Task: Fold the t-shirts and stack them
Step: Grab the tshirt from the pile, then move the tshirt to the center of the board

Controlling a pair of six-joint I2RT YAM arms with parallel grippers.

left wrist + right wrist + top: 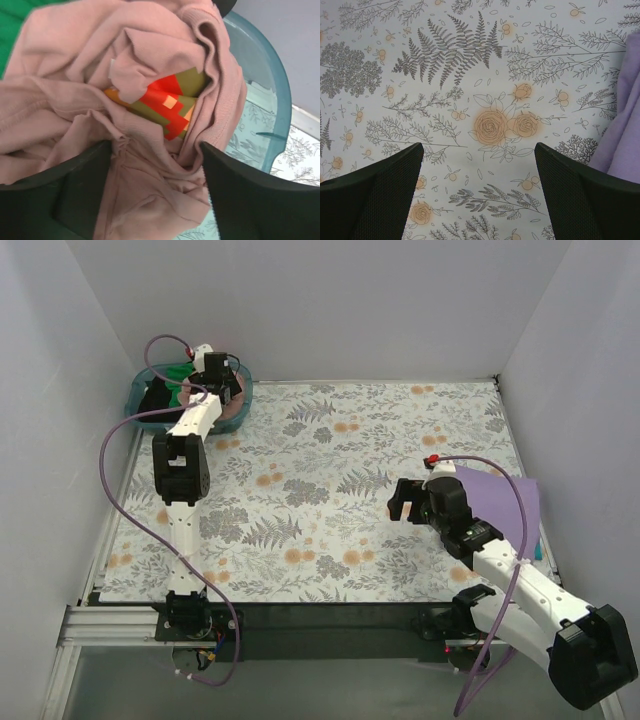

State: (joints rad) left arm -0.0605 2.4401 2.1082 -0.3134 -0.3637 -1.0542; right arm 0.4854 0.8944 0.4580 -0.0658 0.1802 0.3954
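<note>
My left gripper (222, 388) is down in the teal basket, open, its jaws either side of a bunched fold of the dusty pink t-shirt (75, 75). In the left wrist view the gripper (155, 170) straddles that cloth, and a red and olive print (170, 102) shows inside the folds. A green t-shirt (178, 375) and a black one (155, 400) lie in the basket's left part; the green one shows at the left wrist view's top left corner (10, 35). A folded lavender t-shirt (500, 505) lies at the table's right side. My right gripper (405, 502) is open and empty just left of it, above the cloth (479, 170); the lavender edge (625, 125) is at the right.
The teal plastic basket (140, 408) stands at the table's far left corner; its rim (265, 85) shows in the left wrist view. The floral table cloth (330, 470) covers the table. White walls close in the left, back and right sides.
</note>
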